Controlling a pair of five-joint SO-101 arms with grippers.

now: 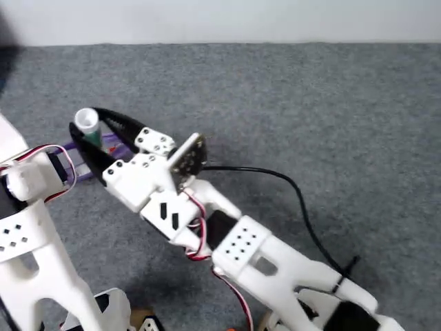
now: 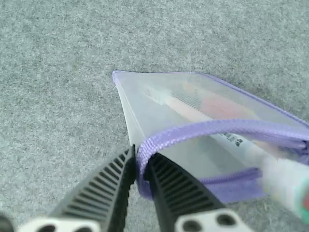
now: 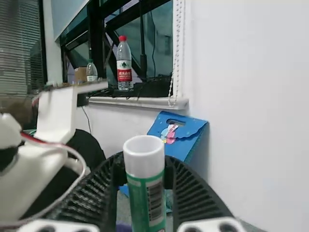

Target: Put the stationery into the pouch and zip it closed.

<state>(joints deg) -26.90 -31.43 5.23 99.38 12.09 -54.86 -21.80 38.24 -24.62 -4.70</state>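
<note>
Purple zip trim sits pinched in my left gripper (image 2: 139, 157), jaws nearly together on the pouch (image 2: 137, 96) edge; the translucent pouch hangs over the grey table (image 2: 58, 96) with pen-like pieces (image 2: 183, 110) inside, mouth open; farther along, my right gripper (image 3: 144, 169) clamps a glue stick (image 3: 145, 203) upright, white cap up, at the pouch's mouth; whether its lower end is inside, I cannot tell.
</note>
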